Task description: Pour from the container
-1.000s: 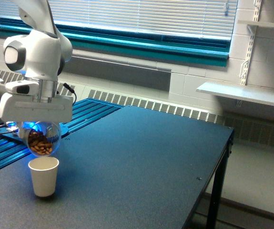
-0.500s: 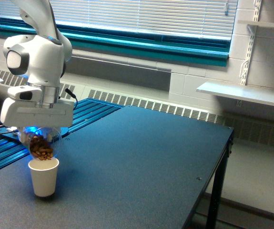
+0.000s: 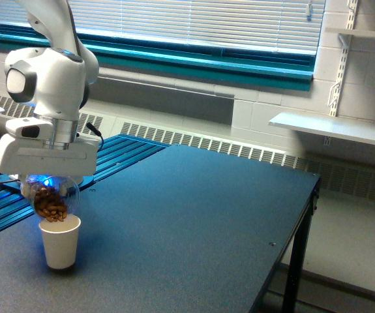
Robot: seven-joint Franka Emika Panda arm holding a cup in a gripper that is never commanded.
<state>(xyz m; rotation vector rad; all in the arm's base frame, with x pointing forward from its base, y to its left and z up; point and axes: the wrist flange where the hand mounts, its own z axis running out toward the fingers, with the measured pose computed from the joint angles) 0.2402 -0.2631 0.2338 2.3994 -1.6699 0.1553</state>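
The container (image 3: pixel 51 199) is a small clear round cup with brown nut-like pieces inside. It hangs tipped over, just above the rim of a white paper cup (image 3: pixel 60 242) that stands on the dark table (image 3: pixel 194 222) at the exterior view's left. My gripper (image 3: pixel 49 186) is shut on the container, under the wide white hand of the arm (image 3: pixel 47 153). The nuts lie piled at the container's lower side, close above the paper cup's mouth. The fingertips are hidden behind the hand and the container.
A blue slatted surface (image 3: pixel 119 151) lies behind the arm at the exterior view's left. The table's edge and a black leg (image 3: pixel 296 261) are at the right. A radiator, window blinds and wall shelves (image 3: pixel 334 127) line the back wall.
The hand and the container have stayed nearly in place above the paper cup. The nuts have slid lower inside the tipped container.
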